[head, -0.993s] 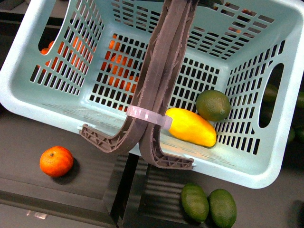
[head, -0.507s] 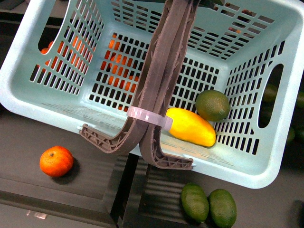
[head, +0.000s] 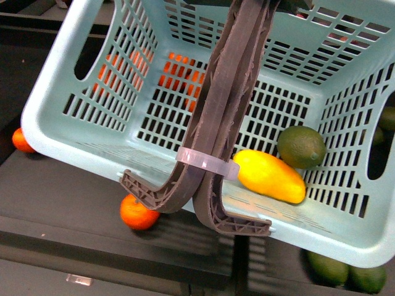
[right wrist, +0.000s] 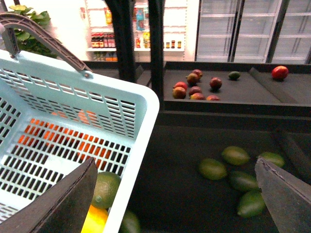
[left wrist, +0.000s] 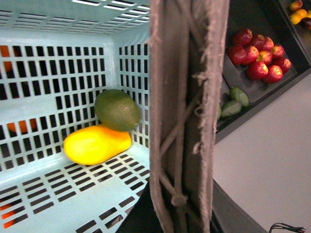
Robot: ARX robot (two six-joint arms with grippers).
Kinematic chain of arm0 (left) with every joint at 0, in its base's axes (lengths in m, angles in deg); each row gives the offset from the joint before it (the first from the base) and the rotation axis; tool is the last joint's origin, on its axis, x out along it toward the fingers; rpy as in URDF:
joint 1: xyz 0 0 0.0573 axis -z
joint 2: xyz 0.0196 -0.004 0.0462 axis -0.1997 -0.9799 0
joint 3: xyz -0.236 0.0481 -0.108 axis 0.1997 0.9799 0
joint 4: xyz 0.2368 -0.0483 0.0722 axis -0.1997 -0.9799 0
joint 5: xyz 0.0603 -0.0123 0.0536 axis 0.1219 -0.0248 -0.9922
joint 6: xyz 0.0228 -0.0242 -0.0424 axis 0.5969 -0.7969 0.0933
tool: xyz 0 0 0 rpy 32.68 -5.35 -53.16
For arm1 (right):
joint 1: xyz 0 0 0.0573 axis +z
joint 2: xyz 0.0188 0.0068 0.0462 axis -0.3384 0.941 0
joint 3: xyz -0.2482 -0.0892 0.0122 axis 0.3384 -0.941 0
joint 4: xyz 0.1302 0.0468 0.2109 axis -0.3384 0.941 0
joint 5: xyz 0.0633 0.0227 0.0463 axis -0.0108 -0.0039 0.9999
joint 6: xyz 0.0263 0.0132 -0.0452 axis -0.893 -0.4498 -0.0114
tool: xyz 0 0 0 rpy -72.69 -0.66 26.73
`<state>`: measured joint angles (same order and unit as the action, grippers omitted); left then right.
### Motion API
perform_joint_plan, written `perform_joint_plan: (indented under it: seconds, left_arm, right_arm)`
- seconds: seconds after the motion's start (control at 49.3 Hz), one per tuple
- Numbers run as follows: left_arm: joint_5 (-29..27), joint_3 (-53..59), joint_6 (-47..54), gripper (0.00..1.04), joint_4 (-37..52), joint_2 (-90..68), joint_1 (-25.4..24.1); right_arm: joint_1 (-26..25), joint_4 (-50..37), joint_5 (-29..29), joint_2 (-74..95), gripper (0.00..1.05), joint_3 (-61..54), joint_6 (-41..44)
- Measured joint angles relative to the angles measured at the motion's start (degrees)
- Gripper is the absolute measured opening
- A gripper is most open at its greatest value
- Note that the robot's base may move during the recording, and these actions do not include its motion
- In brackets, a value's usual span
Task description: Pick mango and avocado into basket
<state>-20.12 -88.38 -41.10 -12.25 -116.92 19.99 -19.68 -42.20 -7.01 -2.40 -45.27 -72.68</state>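
- Basket (head: pixel 74 132): pale turquoise, lattice sides and bottom, sits tilted in the front view and fills most of it. Also seen in the left wrist view (left wrist: pixel 53 58) and the right wrist view (right wrist: pixel 121 109).
- Handles (head: pixel 225 111): both brown-grey swing handles are raised and pressed together over the middle of the basket; a pale plastic band (head: pixel 207 163) wraps around them low down.
- Mango (head: pixel 270 176): all yellow, lies on its side on the basket floor, in the corner next to the handles' lower ends. Left wrist view confirms (left wrist: pixel 96 144).
- Avocado (head: pixel 301 147): dark green, inside the basket, resting against the mango on the side away from the basket's near rim, close to the slotted side wall. In the left wrist view (left wrist: pixel 117 110) it overlaps the mango's upper edge; touching.
- Right wrist view: a part of the avocado (right wrist: pixel 106 188) and a sliver of the mango (right wrist: pixel 95 219) show just inside the basket wall.
- Left tool: not visible as such; the left wrist view is filled by the handles (left wrist: pixel 187 111) running straight up the frame very close to the camera. Cannot tell how far its jaws are apart or whether they grip the handles.
- Right tool (right wrist: pixel 177 201): two dark fingers (right wrist: pixel 65 201) at the frame edges, spread wide, nothing between them; beside the basket's outer wall.
- Outside the basket: an orange citrus fruit (head: pixel 138 213) on the dark shelf beneath the basket's near rim; green fruits (right wrist: pixel 235 170) on the shelf beyond the basket wall.
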Motion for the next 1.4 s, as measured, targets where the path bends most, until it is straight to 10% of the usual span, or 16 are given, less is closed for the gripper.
perform_joint_plan:
  seconds: [1.399]
  left_arm:
    - [-0.8,0.0,0.4,0.08,0.0,-0.1,-0.6]
  right_arm:
    - [0.0,0.0,0.1,0.0,0.97,0.0,0.1]
